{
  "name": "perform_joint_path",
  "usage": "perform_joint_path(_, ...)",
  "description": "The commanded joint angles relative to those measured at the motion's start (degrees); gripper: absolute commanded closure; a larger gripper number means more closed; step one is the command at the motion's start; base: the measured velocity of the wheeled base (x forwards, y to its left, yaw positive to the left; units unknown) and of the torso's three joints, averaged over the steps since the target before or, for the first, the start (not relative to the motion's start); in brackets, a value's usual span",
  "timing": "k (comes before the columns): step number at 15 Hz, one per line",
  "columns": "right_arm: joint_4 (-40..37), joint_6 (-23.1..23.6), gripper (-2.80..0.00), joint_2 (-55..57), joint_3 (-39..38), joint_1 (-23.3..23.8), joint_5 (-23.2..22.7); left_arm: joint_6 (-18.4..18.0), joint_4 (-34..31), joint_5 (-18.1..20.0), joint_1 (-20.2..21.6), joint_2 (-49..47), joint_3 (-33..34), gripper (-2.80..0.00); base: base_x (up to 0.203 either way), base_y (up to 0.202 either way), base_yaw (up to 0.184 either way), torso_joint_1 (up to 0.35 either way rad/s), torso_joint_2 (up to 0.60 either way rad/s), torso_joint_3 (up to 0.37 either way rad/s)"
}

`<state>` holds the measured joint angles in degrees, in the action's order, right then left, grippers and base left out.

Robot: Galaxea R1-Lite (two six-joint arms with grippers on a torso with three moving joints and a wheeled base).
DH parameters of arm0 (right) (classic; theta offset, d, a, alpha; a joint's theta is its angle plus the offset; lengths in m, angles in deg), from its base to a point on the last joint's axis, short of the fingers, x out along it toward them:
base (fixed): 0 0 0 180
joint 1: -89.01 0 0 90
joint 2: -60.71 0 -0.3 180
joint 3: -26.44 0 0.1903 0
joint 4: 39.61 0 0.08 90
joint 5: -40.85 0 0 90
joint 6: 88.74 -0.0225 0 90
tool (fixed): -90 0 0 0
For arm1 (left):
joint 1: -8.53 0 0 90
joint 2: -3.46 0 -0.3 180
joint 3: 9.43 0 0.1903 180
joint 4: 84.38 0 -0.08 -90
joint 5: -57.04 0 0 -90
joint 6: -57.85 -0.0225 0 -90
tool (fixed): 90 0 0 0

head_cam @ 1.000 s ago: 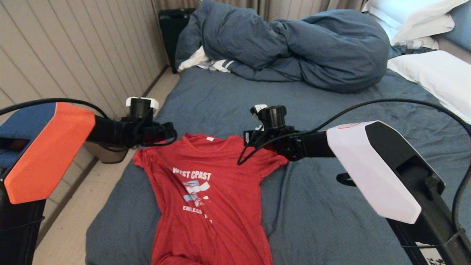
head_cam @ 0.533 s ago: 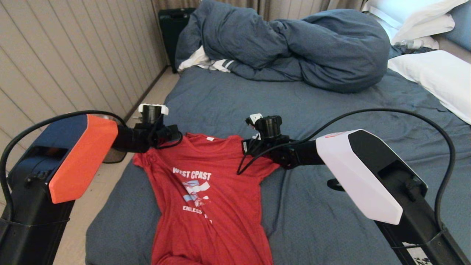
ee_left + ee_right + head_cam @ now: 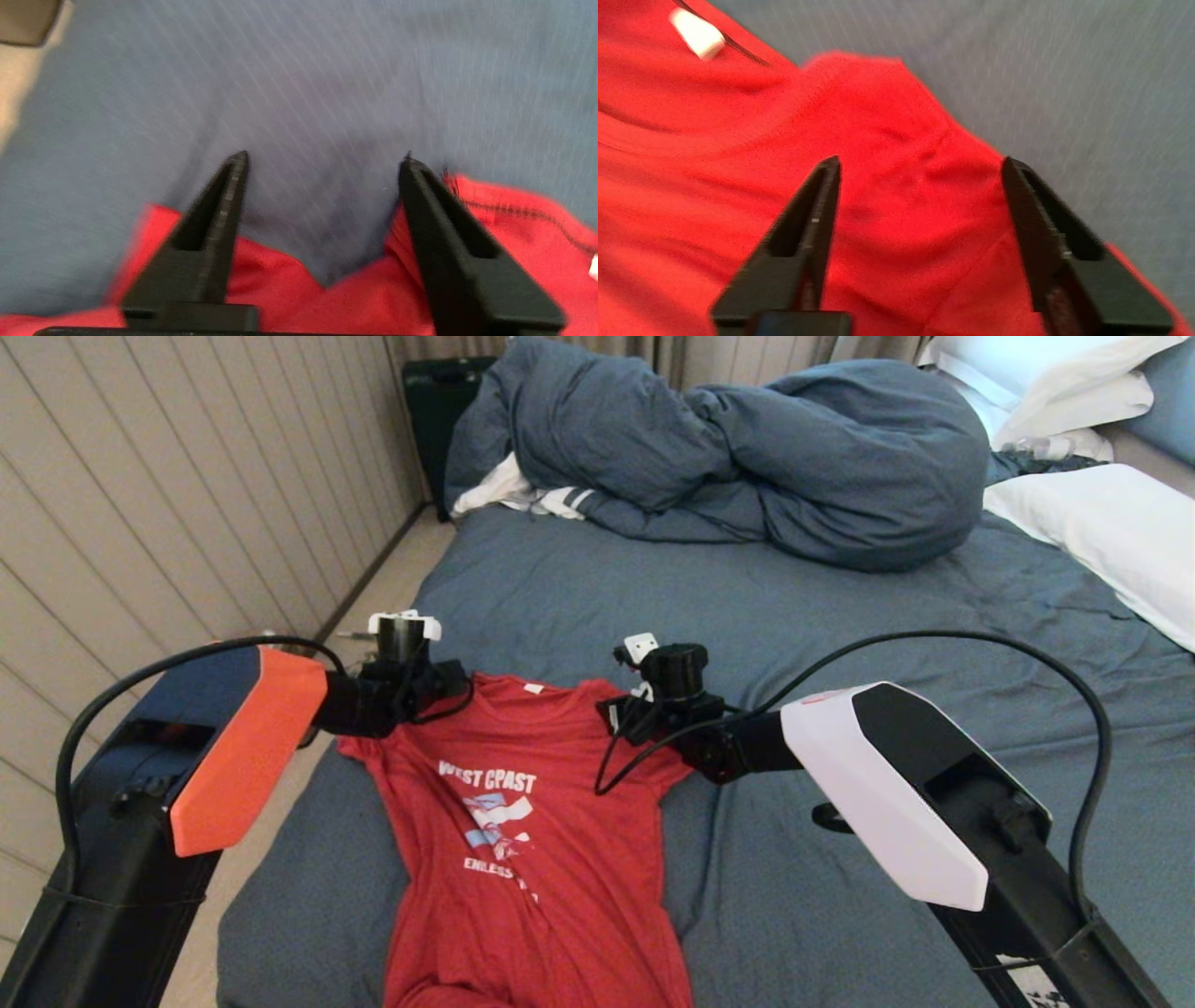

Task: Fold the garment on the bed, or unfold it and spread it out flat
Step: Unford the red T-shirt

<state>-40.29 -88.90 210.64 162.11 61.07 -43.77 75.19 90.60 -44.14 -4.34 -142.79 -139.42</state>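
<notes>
Black fingers of the left gripper [image 3: 322,156] stand well apart with nothing between them, poised above the shoulder edge of the red short-sleeved T-shirt with white "WEST COAST" print [image 3: 523,840], where red cloth meets the wrinkled dark blue-grey sheet of the bed [image 3: 840,644]. From the head camera this gripper [image 3: 446,679] sits at the end of the orange-shelled arm, at the shirt's left shoulder near the bed's edge. The shirt lies face up and spread on the near part of the sheet, both sleeves out to the sides, its small white neck tag [image 3: 533,689] at the collar on the far side. Over the other shoulder hangs the right gripper [image 3: 920,161], on the white-shelled arm, fingers likewise wide apart and empty, red fabric showing between them. Farther back, a bunched blue-grey duvet [image 3: 747,457] lies across the bed, with white pillows [image 3: 1102,532] at the far right.
</notes>
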Motion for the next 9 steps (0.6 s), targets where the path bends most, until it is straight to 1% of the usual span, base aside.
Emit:
perform_joint_path(1,0.36,-0.02,-2.8,1.33,0.02,0.11,0.12,0.16,0.11,-0.07,-0.47,-0.95,0.38,-2.8,0.0,0.0,0.0,0.0,0.0,0.0)
perform_joint_path(4,0.61,0.03,-2.8,2.65,0.02,0.17,-0.03,0.16,0.11,-0.07,-1.02,-1.4,1.16,-2.8,0.0,0.0,0.0,0.0,0.0,0.0)
perform_joint_path(5,0.52,-0.02,-1.55,2.65,0.02,0.26,-0.03,0.16,0.11,-0.06,-1.02,-1.31,1.33,-2.8,0.0,0.0,0.0,0.0,0.0,0.0)
perform_joint_path(6,0.52,-0.02,0.0,2.65,0.02,0.39,-0.03,0.08,0.02,0.01,-1.11,-1.31,1.33,0.0,0.0,0.0,0.0,0.0,0.0,0.0)
perform_joint_path(9,0.52,-0.02,0.0,2.56,0.02,0.61,-0.03,0.24,0.02,0.02,-1.45,-1.31,1.51,0.0,0.0,0.0,0.0,0.0,0.0,0.0)
